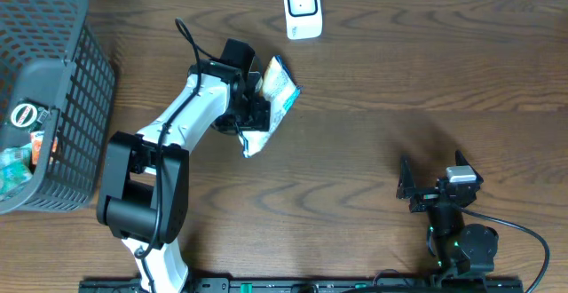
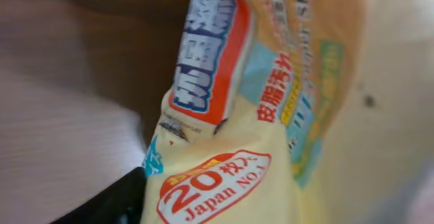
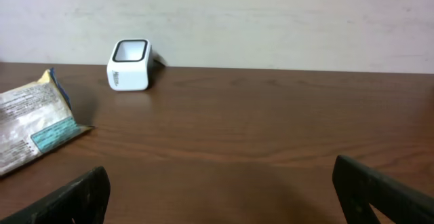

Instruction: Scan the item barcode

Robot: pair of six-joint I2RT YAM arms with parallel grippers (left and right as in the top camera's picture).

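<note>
The item is a yellow and orange packet of wipes with a white end, lying left of the table's middle. My left gripper (image 1: pixel 255 107) is closing on its near side. In the left wrist view the creased packet (image 2: pixel 258 115) fills the frame, pressed against my one visible black finger (image 2: pixel 112 200); the other finger is hidden behind it. A white barcode scanner (image 1: pixel 302 10) stands at the far edge, beyond the packet. My right gripper (image 1: pixel 432 178) rests open near the front right, its jaws wide apart with nothing between them (image 3: pixel 220 190). It sees the scanner (image 3: pixel 129 64) and the packet's end (image 3: pixel 30 125).
A dark mesh basket (image 1: pixel 80 106) holding other items stands at the left edge. Bare brown wood table (image 1: pixel 417 80) stretches between the packet and my right arm. A pale wall (image 3: pixel 271 20) backs the table behind the scanner.
</note>
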